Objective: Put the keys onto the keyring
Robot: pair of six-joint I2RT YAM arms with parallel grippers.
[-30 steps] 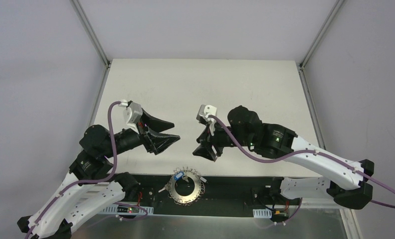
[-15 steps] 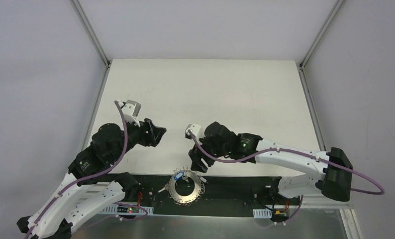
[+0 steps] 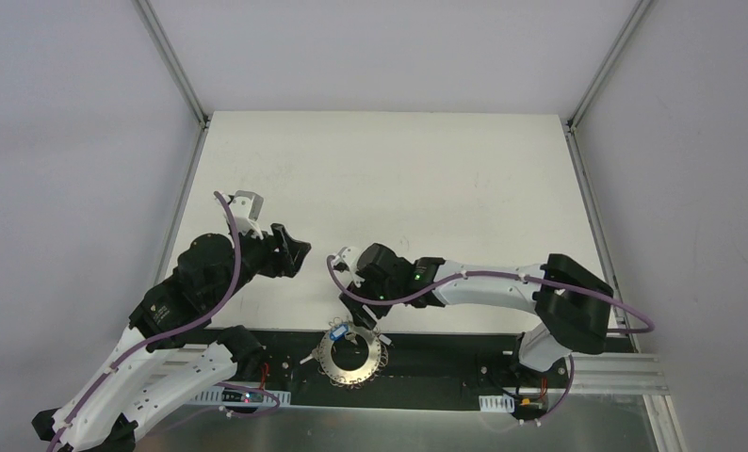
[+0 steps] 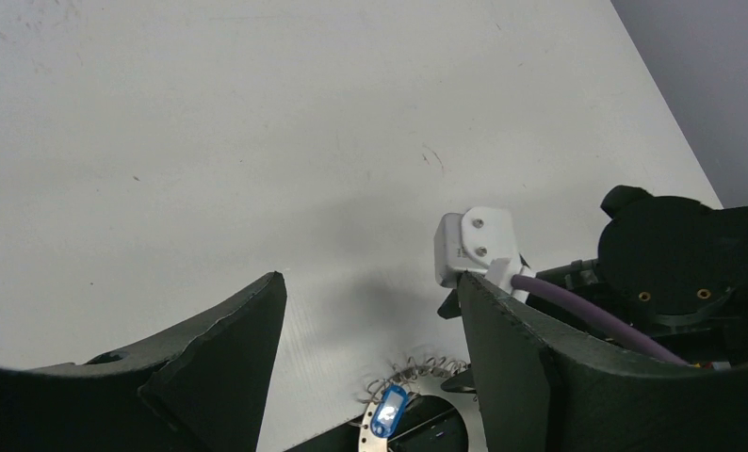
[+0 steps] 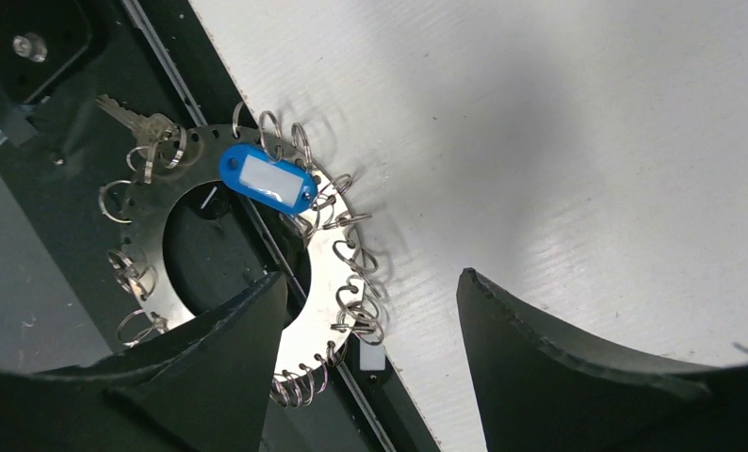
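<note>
I see the flat silvery metal keyring (image 5: 325, 282), a doughnut plate edged with small wire loops. It lies at the 6 o'clock edge of the table (image 3: 398, 188), partly on the white top and partly over the black rail (image 3: 446, 348). In my right wrist view a blue oval plastic key tag (image 5: 268, 178) lies across its 12 o'clock rim, and a bare silver key (image 5: 135, 118) sits at a loop near 10 o'clock. My right gripper (image 5: 372, 275) hovers over the ring, jaws wide and empty. My left gripper (image 4: 370, 282) is at 9 o'clock over bare table, jaws wide, holding nothing.
</note>
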